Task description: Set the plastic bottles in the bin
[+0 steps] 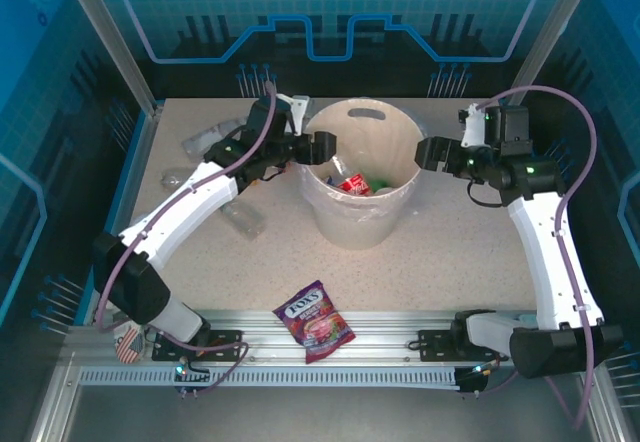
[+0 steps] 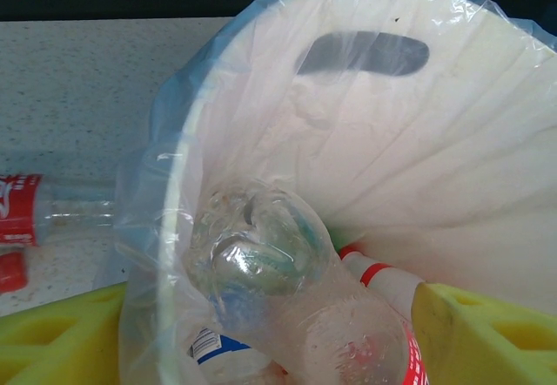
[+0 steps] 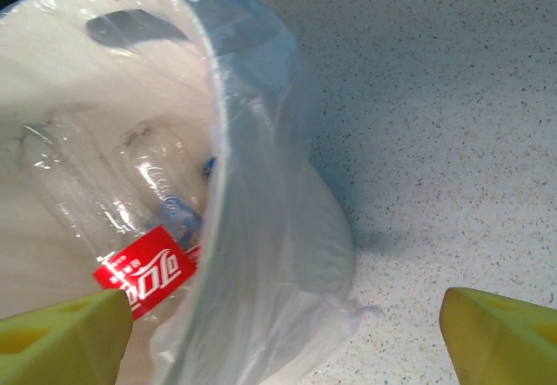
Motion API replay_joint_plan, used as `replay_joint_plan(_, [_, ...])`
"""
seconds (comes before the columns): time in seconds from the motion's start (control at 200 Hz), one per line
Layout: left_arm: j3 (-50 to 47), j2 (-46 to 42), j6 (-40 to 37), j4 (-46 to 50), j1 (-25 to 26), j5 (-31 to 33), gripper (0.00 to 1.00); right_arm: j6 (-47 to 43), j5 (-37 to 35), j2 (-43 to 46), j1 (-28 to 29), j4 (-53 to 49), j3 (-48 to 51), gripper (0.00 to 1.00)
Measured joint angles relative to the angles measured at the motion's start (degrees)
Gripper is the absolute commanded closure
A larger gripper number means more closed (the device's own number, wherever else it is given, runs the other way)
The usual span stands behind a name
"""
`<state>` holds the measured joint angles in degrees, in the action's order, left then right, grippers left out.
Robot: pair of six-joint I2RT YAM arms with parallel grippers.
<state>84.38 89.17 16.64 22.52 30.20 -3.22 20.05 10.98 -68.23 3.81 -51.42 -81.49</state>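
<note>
— Any plastic bottles in the bin (image 1: 398, 127) yet?

— Yes, a few. Down inside, in the middle of the top view: a red-label bottle (image 1: 352, 184) with a bit of green next to it. Close up from the left wrist, a clear bottle (image 2: 265, 259) lying with its bottom end up, against the liner.

— Left end effector (image 1: 322, 149)?

— Over the left rim of the bin. Spread apart, pinching nothing. Looks to sit across the wall, with one yellow finger (image 2: 61, 341) outside and the other inside.

— And the right end effector (image 1: 432, 152)?

— By the right rim. Spread wide too, nothing in between but the rim and liner.

— All done, then?

— Not yet. Maybe halfway, at a guess. Three loose bottles left on the table (image 1: 450, 252), on the left side of the top view: one (image 1: 205, 140) near the upper left, one (image 1: 175, 175) just below it, one (image 1: 243, 217) lower down beside the left arm. Also a red-capped bottle (image 2: 26, 211) at the left edge of the left wrist view, flat on the table. Hard to say which of the three.

— And the candy bag (image 1: 315, 320), low in the middle?

— Not a bottle. Best left alone.
</note>
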Motion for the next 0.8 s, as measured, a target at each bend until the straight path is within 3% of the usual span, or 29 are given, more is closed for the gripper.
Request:
replay_joint_plan(0.435, [9.7,10.1,1.4,0.3,6.3,-0.5,0.2,-0.2,5.0,0.7,-8.2,0.9,1.6,0.08])
replay_joint_plan(0.725, [11.0,10.6,0.4,2.6,6.8,-0.3,0.01,-1.2,6.9,-1.0,-9.1,2.0,1.5,0.08])
replay_joint_plan(0.8, [11.2,10.6,-0.3,3.6,6.8,0.3,0.01,-1.2,7.5,-2.1,-9.1,2.4,1.4,0.08])
